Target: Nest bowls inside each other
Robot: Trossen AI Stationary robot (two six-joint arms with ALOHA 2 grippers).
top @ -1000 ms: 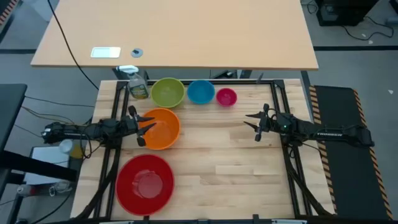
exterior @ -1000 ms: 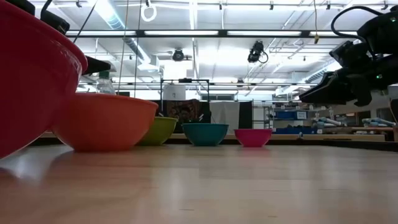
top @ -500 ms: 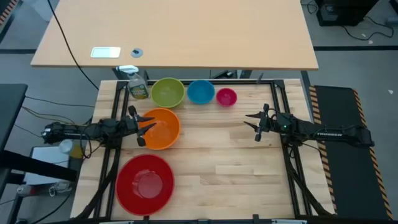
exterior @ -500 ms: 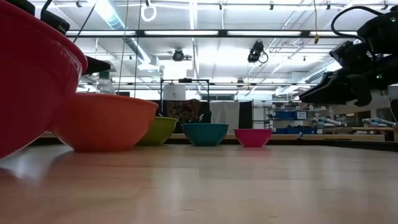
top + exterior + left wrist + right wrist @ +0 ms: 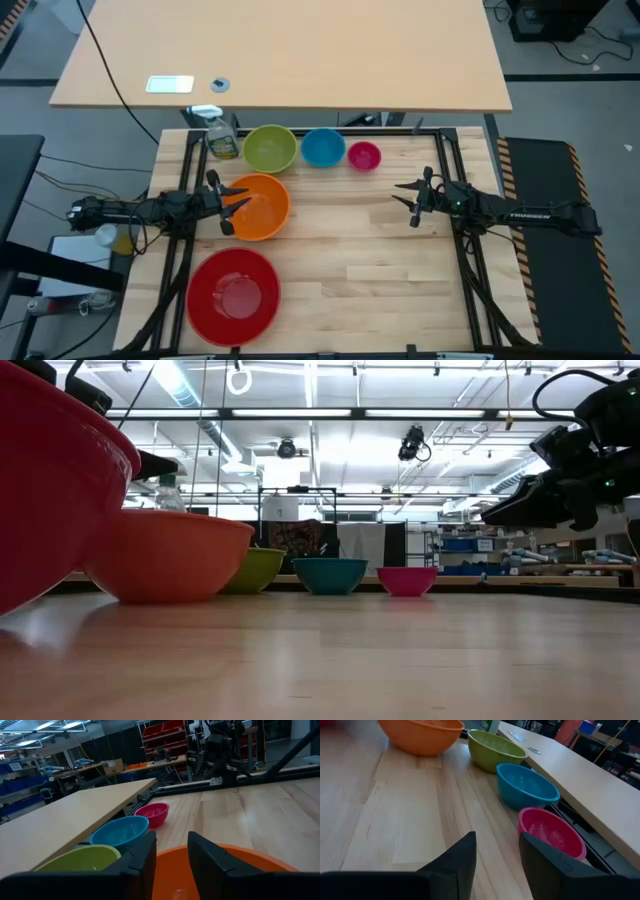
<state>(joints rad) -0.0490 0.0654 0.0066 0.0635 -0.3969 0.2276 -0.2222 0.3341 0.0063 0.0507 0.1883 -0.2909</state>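
Observation:
Five bowls stand on their bases on the wooden table. The red bowl (image 5: 233,292) is at the near left and the orange bowl (image 5: 264,207) is behind it. The yellow-green bowl (image 5: 269,148), blue bowl (image 5: 323,147) and magenta-pink bowl (image 5: 363,155) line the far edge. My left gripper (image 5: 230,204) is open and level above the orange bowl's left rim (image 5: 235,857), clear of it. My right gripper (image 5: 402,197) (image 5: 497,855) is open above bare wood at the right, with nothing between its fingers.
A yellow-green spray bottle (image 5: 222,140) stands at the far left corner beside the yellow-green bowl. Black frame rails (image 5: 452,175) run along the table's sides. A larger light table (image 5: 300,60) lies beyond the far edge. Bare wood (image 5: 370,270) spans the middle and near right.

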